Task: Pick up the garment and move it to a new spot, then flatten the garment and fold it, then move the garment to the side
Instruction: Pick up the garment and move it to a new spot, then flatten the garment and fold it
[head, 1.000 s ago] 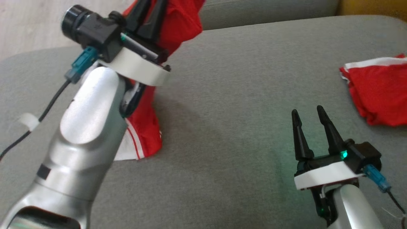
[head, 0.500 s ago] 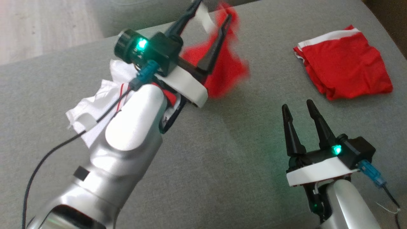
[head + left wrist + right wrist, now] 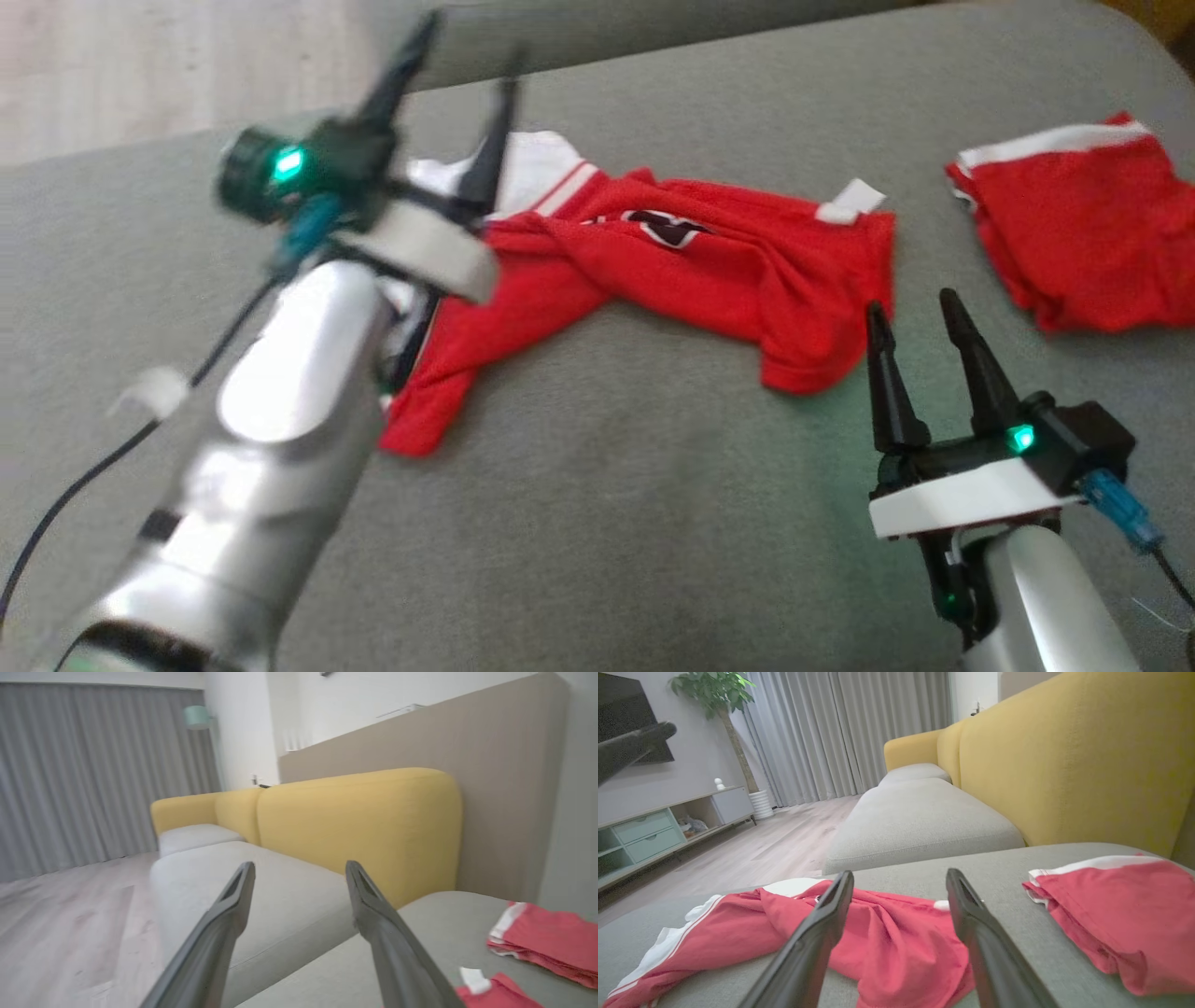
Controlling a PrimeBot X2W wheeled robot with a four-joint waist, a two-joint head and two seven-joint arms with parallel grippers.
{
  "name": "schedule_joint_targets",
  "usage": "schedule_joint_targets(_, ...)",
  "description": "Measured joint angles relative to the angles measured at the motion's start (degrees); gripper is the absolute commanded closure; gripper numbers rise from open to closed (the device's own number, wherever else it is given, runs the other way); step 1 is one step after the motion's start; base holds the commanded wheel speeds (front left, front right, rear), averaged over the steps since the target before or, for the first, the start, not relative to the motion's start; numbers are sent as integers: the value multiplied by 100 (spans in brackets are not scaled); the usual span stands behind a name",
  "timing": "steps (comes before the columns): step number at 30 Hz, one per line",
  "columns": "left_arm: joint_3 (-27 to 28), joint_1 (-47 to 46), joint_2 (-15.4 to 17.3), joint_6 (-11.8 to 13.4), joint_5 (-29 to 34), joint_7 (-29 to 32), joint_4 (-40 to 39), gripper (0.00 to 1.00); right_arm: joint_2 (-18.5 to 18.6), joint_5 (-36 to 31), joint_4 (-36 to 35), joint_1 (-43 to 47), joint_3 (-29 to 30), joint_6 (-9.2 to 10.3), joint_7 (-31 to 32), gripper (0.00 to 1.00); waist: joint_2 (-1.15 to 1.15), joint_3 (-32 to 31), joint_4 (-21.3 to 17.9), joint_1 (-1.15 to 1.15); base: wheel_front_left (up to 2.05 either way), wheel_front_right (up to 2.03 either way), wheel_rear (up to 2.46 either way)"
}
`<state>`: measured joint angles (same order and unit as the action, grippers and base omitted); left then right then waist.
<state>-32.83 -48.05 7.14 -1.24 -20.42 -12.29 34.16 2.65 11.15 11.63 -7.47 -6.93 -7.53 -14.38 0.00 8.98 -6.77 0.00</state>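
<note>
Red garment lies crumpled on your grey sofa cushion, between both claws. Your left gripper is spread wide and empty by its left end, and your right gripper gapes empty just beside its right hem.

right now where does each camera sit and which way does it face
head view: on the head, looking down at the grey seat; left end effector, right end effector show
left wrist view: left wrist, facing the yellow backrest past its own fingers
right wrist view: right wrist, facing the crumpled jersey past its own fingers
shared: folded red garment
</note>
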Motion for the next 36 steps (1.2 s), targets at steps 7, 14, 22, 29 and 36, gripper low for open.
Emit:
schedule_joint_targets(7,516,1327,499,337,-386,-148,-152,0,0,-116,-3,202,210,0,0,0,0,-169,496,0,0,0,0)
schedule_joint_targets(14,715,2665,527,531,-583,-199,-423,0,-1,-165,1,359,266,0,0,0,0,-267,708,-1,0,0,0)
schedule_joint_targets(22,723,2461,535,628,-486,-73,-326,0,-1,-263,0,338,207,0,0,0,0,-47,583,-1,0,0,0)
schedule_joint_targets(29,705,1567,647,627,-481,770,738,0,-1,-265,0,235,121,0,0,0,0,315,362,0,0,0,0)
schedule_joint_targets(36,724,989,680,537,-499,1024,1705,0,-1,-265,-32,54,111,0,0,0,0,635,133,1,0,0,0)
